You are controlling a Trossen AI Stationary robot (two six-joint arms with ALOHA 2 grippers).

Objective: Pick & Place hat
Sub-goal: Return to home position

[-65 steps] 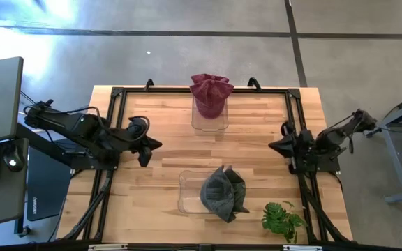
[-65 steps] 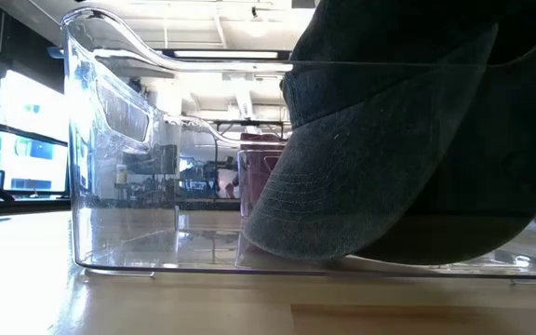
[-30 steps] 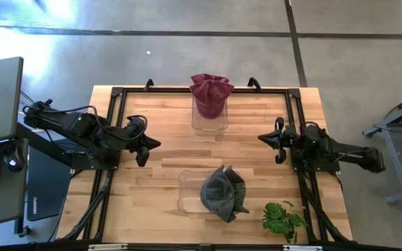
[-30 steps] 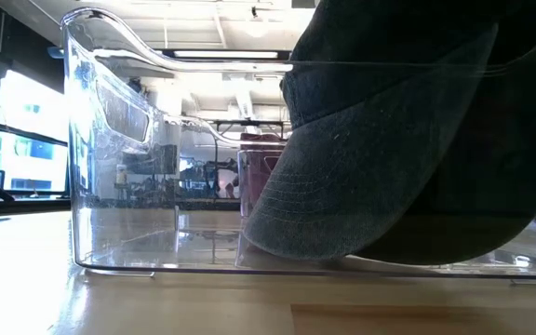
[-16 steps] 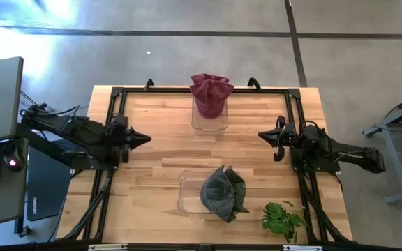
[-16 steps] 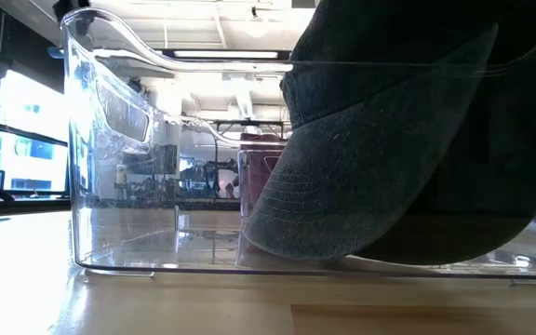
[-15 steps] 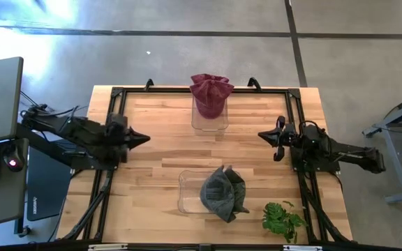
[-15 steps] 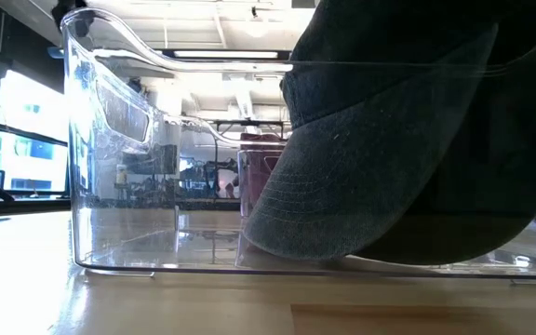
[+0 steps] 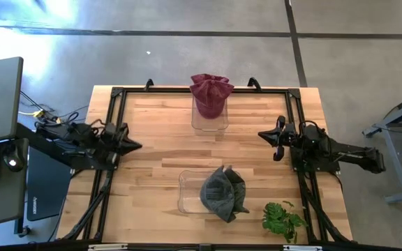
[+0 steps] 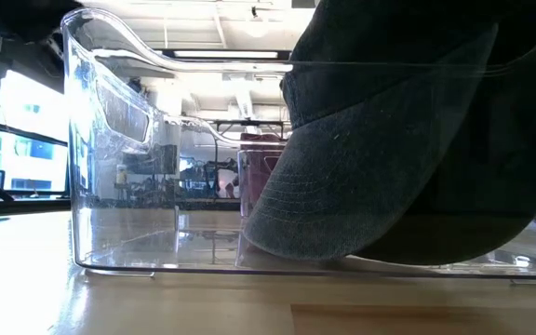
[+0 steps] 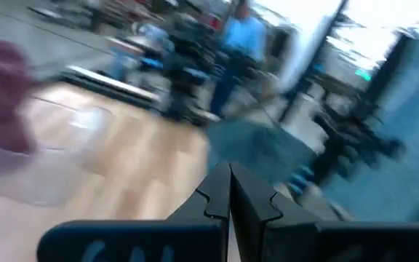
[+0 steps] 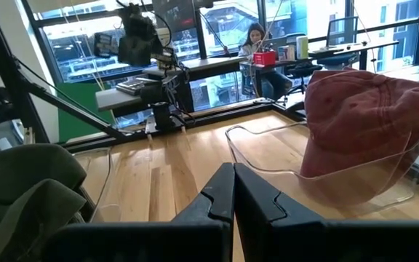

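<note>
Placement looks done: black cap (image 9: 223,193) lies in the near bin (image 9: 187,192); red cap (image 9: 211,94) sits in the far bin (image 9: 210,122), straight beyond it. The left gripper (image 9: 132,145), fingers pinched together and empty, is beyond-left of the near bin; the right gripper (image 9: 264,135), likewise, is beyond-right. Judged: homing step; next, the left arm shifts a little near the table's left side while the right stays still.

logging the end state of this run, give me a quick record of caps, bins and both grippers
red cap: in the top transparent bin, bulging above its rim
black cap: in the bottom transparent bin, toward its right side
left gripper: shut, empty, over the left edge of the table
right gripper: shut, empty, over the table's right side
plant sprig: on the table, right of the bottom transparent bin
</note>
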